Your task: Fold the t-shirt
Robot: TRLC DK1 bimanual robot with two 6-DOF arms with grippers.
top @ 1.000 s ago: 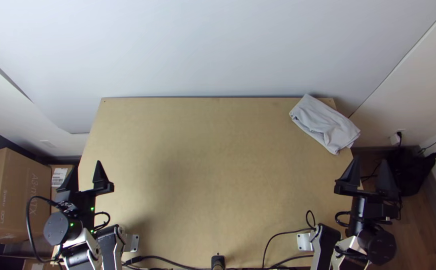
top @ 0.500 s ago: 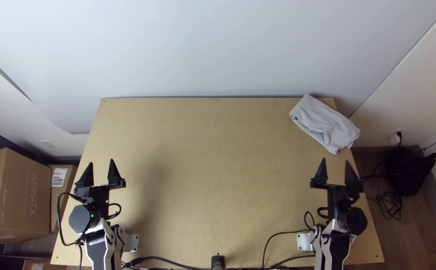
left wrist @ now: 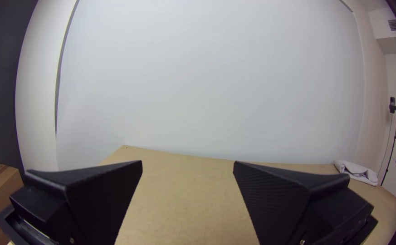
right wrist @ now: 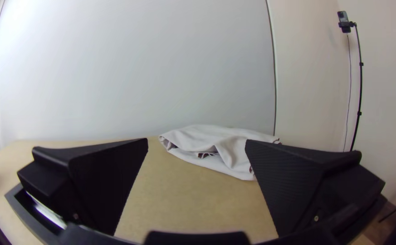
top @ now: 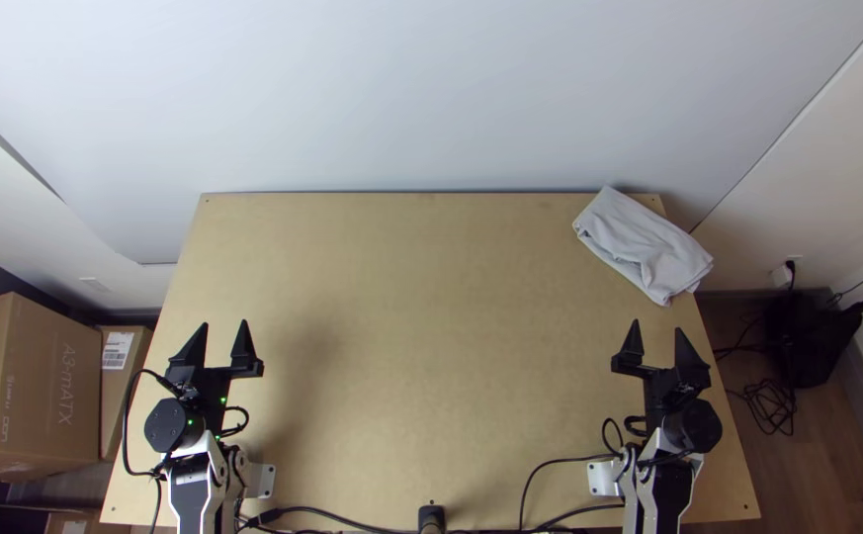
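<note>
The light grey t-shirt (top: 641, 245) lies folded into a compact, wrinkled bundle on the table's far right corner, partly over the right edge. My left gripper (top: 222, 332) stands open over the table's left side, far from the cloth. Over the right side, my right gripper (top: 656, 334) is open too, nearer the table's front than the shirt. In the left wrist view, the left gripper (left wrist: 188, 164) has nothing between its fingers, and the shirt (left wrist: 356, 172) is far off. In the right wrist view, the shirt (right wrist: 216, 147) lies beyond the open right gripper (right wrist: 197, 141), not touched.
The wooden table (top: 421, 346) has bare surface across its middle. Black cables (top: 540, 475) run along its front edge. Cardboard boxes (top: 41, 386) stand beyond the left side, and a white wall (top: 431, 89) rises behind. More cables (top: 769, 405) lie on the floor at right.
Both grippers have swung inward over the table: the left one has moved right, the right one left, from beyond the table's right edge. The t-shirt has stayed in place.
</note>
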